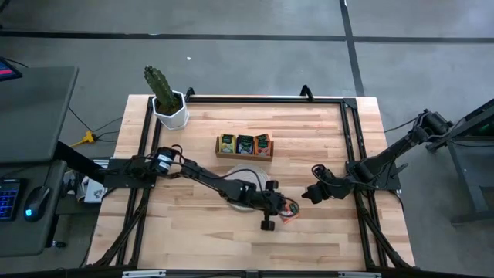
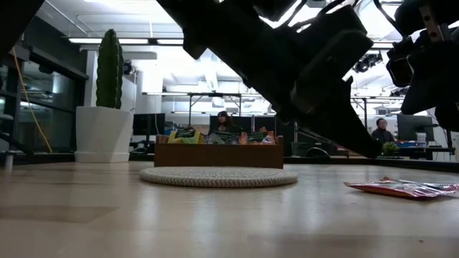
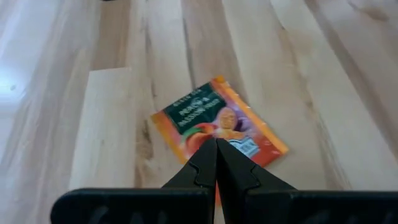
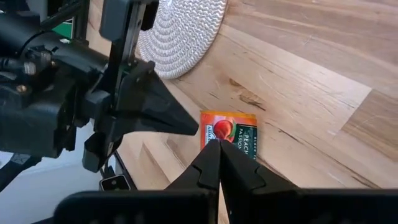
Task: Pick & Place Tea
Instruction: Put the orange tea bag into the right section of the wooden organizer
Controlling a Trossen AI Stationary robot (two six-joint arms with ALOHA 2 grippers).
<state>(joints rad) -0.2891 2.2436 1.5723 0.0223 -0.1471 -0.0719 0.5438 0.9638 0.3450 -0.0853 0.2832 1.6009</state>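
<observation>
L gripper (image 1: 284, 208) sits low over the table (image 1: 324, 131), just past the 5 o'clock edge of the round woven mat (image 1: 248, 184). Its fingers (image 3: 214, 165) are pressed tip to tip, clenched on nothing; in the left wrist view the tips show over the middle of an orange-red tea sachet (image 3: 219, 122), but can't tell if they touch it. Sachet lies flat on bare wood, off the mat, approx 5 o'clock of table centre.

R gripper (image 1: 302, 195) is just beside it at the sachet's 2 o'clock, fingers also clenched together, empty; in the right wrist view its tips (image 4: 217, 155) point at the same sachet (image 4: 233, 129) w/ the L gripper (image 4: 186, 124) close alongside. Both grippers near each other, apart.

Low view: sachet (image 2: 405, 188) flat on table, mat (image 2: 219, 176) further back.

Wooden tray (image 1: 245, 154) is at 12 o'clock of the mat, w/ yellow-green, dark and orange sachets (image 1: 245, 144) standing in its three compartments. Potted cactus (image 1: 164, 96) at the table's 10 o'clock corner.
</observation>
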